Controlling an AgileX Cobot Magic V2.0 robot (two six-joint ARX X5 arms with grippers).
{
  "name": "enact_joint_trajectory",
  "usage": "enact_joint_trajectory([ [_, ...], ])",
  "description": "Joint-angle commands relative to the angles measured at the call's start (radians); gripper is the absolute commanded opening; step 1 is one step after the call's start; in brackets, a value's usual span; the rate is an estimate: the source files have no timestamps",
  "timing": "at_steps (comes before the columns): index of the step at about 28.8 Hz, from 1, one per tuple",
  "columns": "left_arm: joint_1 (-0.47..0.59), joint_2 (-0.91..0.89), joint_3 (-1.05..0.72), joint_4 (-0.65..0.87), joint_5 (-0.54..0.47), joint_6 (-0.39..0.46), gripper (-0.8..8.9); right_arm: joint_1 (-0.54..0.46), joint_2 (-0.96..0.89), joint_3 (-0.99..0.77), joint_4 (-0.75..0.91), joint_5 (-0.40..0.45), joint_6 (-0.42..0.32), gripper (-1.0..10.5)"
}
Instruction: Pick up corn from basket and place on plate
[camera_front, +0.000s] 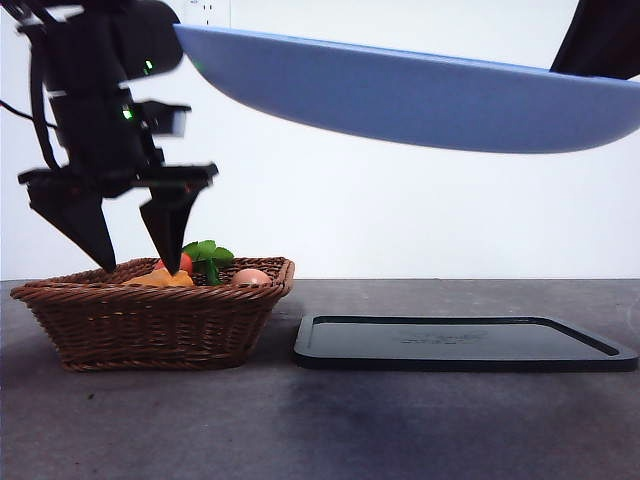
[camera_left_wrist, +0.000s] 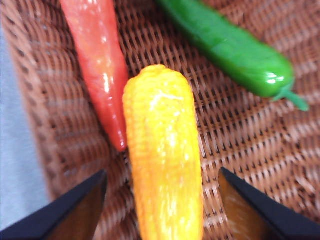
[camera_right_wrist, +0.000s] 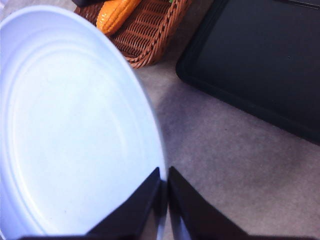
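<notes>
Plate (camera_front: 420, 100): held in the air by its rim, right end effector (camera_right_wrist: 164, 192) clamped on it.
Basket (camera_front: 150, 315): on the counter.
Left end effector (camera_left_wrist: 160, 205): jaws spread, straddling the corn.
Corn (camera_left_wrist: 162, 155): lying in the basket, not yet gripped; lift and placing remain.

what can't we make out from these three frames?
- Corn: its near end runs off the left wrist picture's edge; in the front view the basket wall hides most of it.
- Left hand: open astride the corn; contact cannot be told.
- Plate: held up by the right hand, shut on its rim; front view shows only its underside.
- Black tray: cut off in the right wrist view.
</notes>
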Motion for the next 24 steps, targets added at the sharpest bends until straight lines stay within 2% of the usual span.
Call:
enact_joint_trajectory([
  [1, -0.006, 0.044, 0.025, 0.010, -0.010, 0.013, 3.63, 0.004, 0.003, 0.016, 0.005, -0.003, 0.016, 0.0],
  [17, -0.014, 0.129, 0.025, 0.038, -0.010, 0.013, 3.59, 0.004, 0.003, 0.016, 0.008, 0.024, 0.015, 0.0],
  [24, -0.026, 0.129, 0.025, 0.039, -0.010, 0.010, 2.76, 0.004, 0.003, 0.016, 0.012, 0.026, 0.015, 0.0],
])
